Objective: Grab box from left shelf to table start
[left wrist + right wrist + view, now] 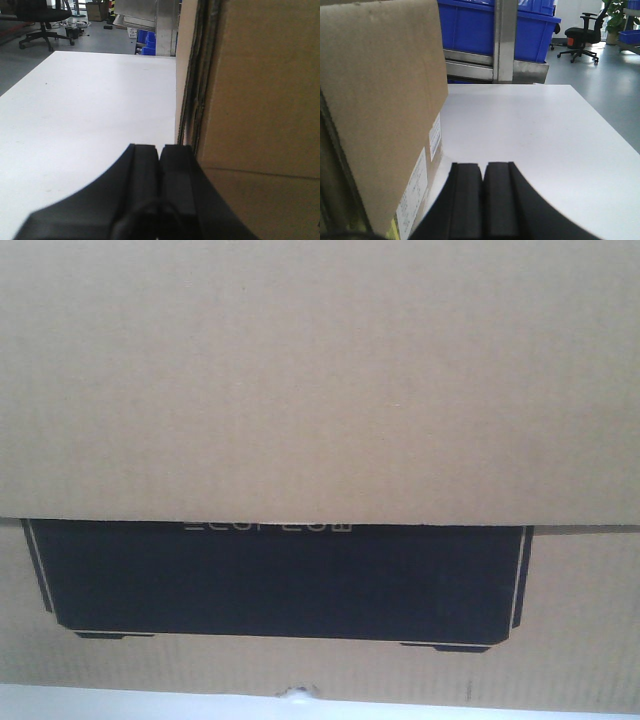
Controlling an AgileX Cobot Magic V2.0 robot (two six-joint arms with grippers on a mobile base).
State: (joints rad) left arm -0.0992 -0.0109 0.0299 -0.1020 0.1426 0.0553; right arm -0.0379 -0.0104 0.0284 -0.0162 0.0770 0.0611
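The box sits on the white worktop between the two pincers: in the left wrist view its cardboard side fills the right of the frame just beside the left pincer, and in the right wrist view it fills the left, just beside the right pincer. Actual contact with either pincer can't be confirmed. Both pincers have fingers pressed together, nothing between them. Box is large brown corrugated cardboard; the front view is almost filled by it, a plain flap overlapping the top of a black printed panel with clipped corners, thin pale border lines and pale lettering half hidden at the flap edge. A thin strip of worktop shows below the box in the front view. White labels with small print, unreadable, on the side facing the right pincer; layered flap edges show in the left wrist view. Printed face points toward the front camera, long axis running left-right across that view. Behind the worktop: a metal shelf post with blue bins, office chairs on grey floor.
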